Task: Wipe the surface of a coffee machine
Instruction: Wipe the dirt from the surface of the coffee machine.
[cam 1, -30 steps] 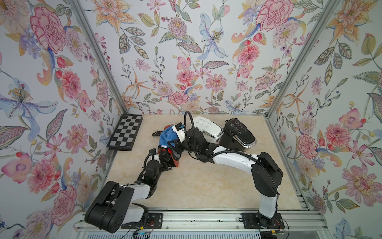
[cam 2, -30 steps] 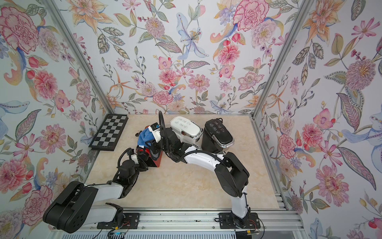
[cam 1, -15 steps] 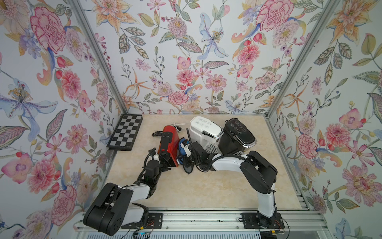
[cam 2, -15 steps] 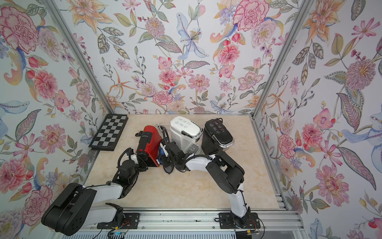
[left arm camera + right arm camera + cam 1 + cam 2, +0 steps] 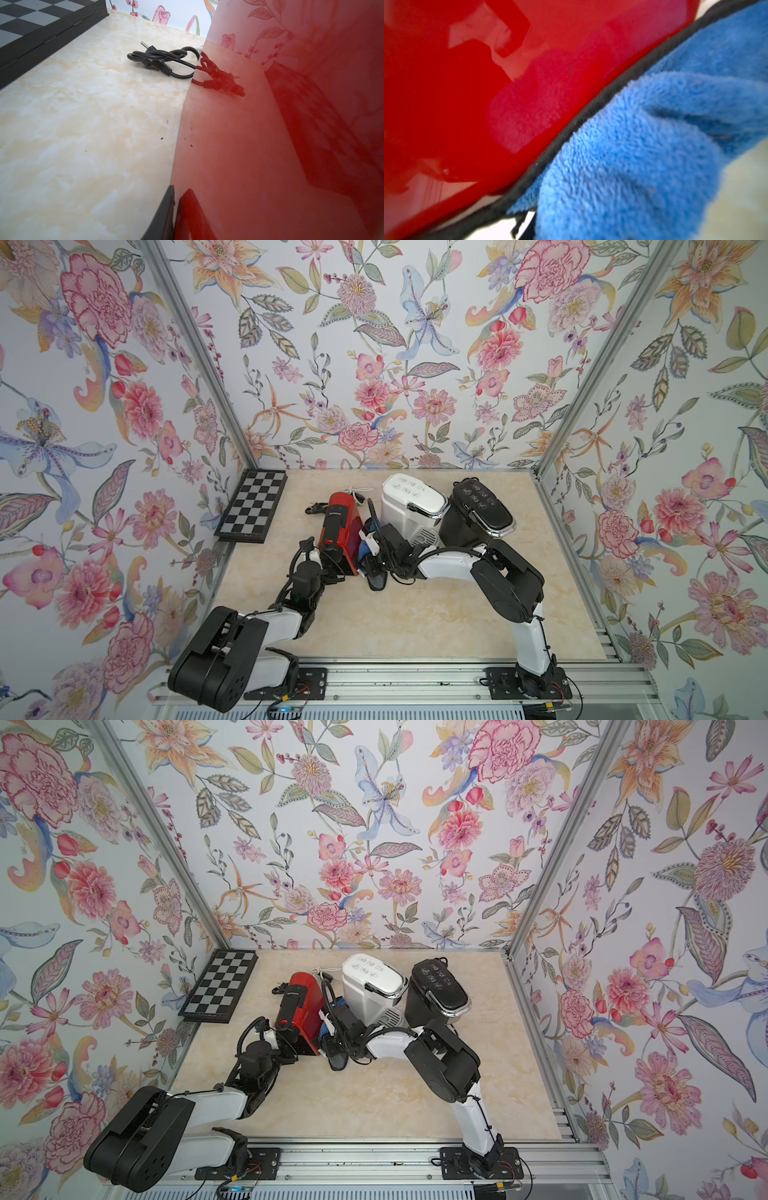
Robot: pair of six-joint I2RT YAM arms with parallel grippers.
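Mid-frame, right gripper (image 5: 368, 555) clenching blue microfibre cloth (image 5: 633, 145) presses red coffee machine (image 5: 338, 522); left gripper (image 5: 328, 559) jaws unreadable, so a shove may topple it.

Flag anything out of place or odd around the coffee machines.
A chessboard lies by the wall, unrelated to coffee gear. A black power cord lies bundled and unplugged beside the red coffee machine. Dark specks dot the table near its base. Nothing looks spilled or toppled.

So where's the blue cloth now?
In both top views the blue cloth sits against the right side of the red coffee machine, between it and the white machine.
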